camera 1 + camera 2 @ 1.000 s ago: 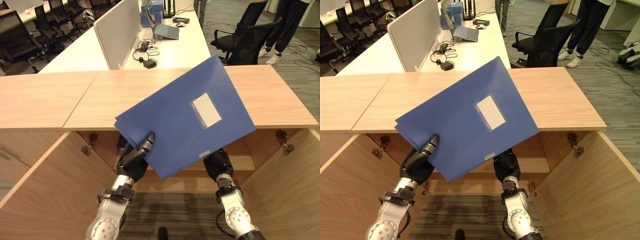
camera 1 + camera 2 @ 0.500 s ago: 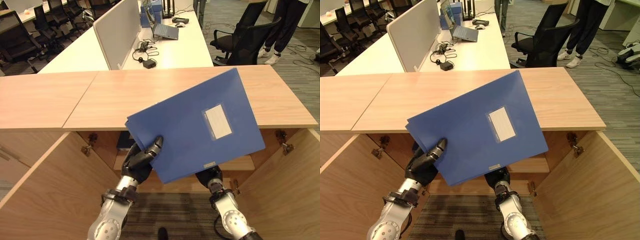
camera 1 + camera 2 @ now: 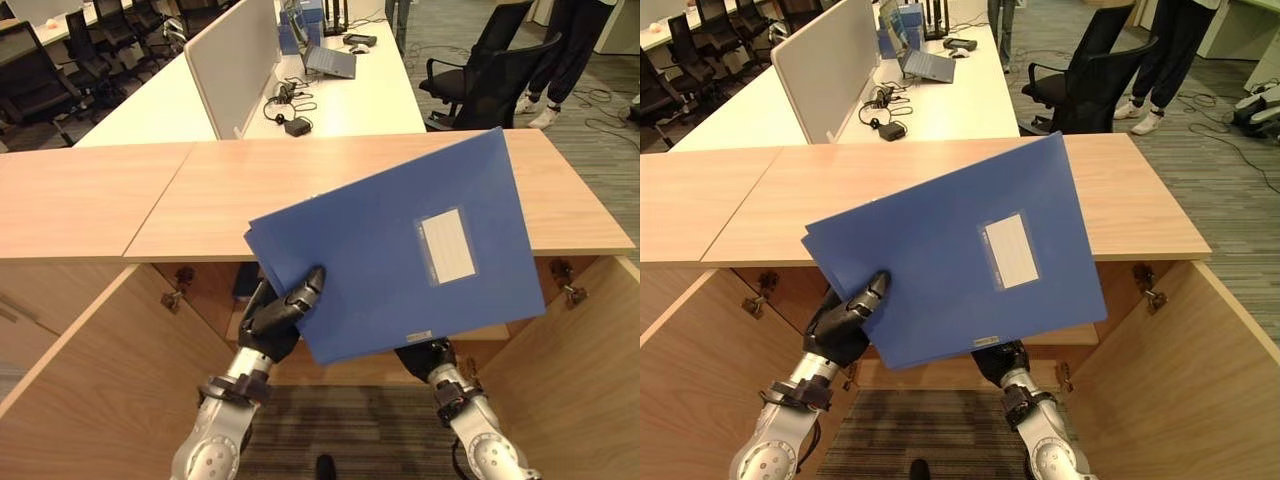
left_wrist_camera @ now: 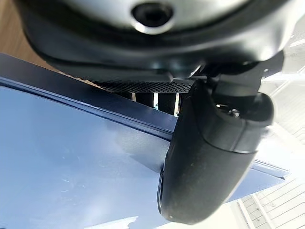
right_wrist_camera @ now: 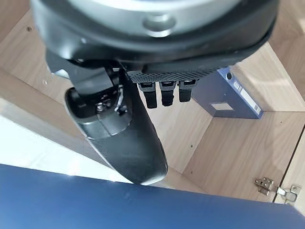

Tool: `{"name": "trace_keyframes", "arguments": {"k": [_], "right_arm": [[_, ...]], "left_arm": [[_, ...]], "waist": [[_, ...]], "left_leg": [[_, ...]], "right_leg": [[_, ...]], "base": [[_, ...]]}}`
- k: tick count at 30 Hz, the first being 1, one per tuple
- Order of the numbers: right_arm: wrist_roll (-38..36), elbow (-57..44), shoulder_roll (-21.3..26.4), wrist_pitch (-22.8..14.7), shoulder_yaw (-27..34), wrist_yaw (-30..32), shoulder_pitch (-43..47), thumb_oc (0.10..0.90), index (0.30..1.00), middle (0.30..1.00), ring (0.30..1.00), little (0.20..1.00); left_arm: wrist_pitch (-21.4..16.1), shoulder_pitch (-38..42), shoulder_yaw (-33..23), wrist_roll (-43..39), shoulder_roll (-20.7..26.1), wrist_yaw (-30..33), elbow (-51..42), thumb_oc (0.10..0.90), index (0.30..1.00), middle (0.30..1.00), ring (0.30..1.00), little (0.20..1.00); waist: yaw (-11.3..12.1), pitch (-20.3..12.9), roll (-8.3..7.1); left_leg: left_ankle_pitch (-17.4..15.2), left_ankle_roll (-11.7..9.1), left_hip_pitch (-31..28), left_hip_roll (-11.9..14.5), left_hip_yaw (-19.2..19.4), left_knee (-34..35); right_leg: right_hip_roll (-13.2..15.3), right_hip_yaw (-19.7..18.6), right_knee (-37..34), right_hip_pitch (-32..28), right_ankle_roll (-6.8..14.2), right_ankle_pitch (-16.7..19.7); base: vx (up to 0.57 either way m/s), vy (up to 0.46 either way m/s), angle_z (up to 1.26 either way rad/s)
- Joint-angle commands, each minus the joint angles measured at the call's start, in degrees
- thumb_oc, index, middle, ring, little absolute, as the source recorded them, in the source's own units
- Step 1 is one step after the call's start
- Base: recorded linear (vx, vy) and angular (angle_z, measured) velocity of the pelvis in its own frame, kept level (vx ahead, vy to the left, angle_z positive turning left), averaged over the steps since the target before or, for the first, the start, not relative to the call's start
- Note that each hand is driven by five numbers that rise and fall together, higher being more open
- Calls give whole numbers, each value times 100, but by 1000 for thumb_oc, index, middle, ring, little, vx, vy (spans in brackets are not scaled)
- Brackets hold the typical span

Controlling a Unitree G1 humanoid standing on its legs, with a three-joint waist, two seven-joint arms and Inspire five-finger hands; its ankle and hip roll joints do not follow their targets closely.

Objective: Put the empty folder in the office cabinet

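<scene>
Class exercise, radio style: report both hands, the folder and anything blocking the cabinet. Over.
Left hand pinching blue folder. Right hand open beneath it. Folder tilted above open cabinet, not yet in. Nothing blocking.

An office — long white desks, a laptop, black swivel chairs, wooden cabinet.

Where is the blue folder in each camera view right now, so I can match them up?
Left eye view: blue folder centre, tilted, over the cabinet top's front edge.
Right eye view: folder centre.
Left wrist view: its cover under the left hand thumb.
Right wrist view: its edge beside the right hand thumb.
Shared landmark: the pale label on the cover, in both eye views.
</scene>
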State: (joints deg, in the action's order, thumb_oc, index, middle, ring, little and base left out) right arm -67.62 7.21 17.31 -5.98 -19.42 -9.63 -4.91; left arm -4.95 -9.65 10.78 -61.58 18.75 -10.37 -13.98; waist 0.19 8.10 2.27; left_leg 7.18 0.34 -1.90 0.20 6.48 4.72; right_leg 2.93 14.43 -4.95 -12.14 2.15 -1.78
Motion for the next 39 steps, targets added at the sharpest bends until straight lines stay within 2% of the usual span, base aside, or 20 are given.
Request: {"name": "trace_keyframes", "arguments": {"k": [1, 17, 22, 27, 39], "right_arm": [[11, -203, -315, -284, 198, -505, 330, 800, 900, 900, 900, 900], [-45, 886, -583, -219, 240, -272, 91, 800, 900, 900, 900, 900], [-210, 639, -609, -258, 232, -332, 54, 800, 900, 900, 900, 900], [-471, -210, -593, -456, 180, -429, 164, 800, 900, 900, 900, 900], [-570, -1195, -578, -778, 67, -427, 664, 800, 900, 900, 900, 900]], "left_arm": [[-1024, 956, -741, -222, -204, 77, -593, 400, 300, 300, 300, 300], [-1358, 1210, -952, -322, -186, 388, -1006, 400, 300, 300, 300, 300], [-1327, 1155, -927, -318, -232, 411, -957, 400, 300, 300, 300, 300], [-1220, 947, -778, -327, -337, 413, -821, 400, 300, 300, 300, 300], [-1015, 774, -461, -268, -362, 356, -523, 400, 300, 300, 300, 300]], "waist": [[-14, -200, -248], [-12, -186, -259], [-15, -177, -257], [-34, -179, -237], [-44, -169, -195]], "left_leg": [[-1058, -280, -739, 188, -450, 28], [-1065, -317, -739, 199, -469, 28], [-1060, -316, -732, 204, -467, 28], [-1065, -301, -741, 204, -464, 28], [-1064, -285, -761, 213, -453, 28]], "right_leg": [[362, -313, -5, 38, 439, -227], [341, -281, -5, 11, 440, -244], [338, -271, -5, 11, 441, -239], [334, -289, -5, 33, 435, -231], [328, -334, -5, 32, 417, -239]], "base": [[0, 0, 0], [0, 0, 0], [0, 0, 0], [0, 0, 0], [0, 0, 0]]}}
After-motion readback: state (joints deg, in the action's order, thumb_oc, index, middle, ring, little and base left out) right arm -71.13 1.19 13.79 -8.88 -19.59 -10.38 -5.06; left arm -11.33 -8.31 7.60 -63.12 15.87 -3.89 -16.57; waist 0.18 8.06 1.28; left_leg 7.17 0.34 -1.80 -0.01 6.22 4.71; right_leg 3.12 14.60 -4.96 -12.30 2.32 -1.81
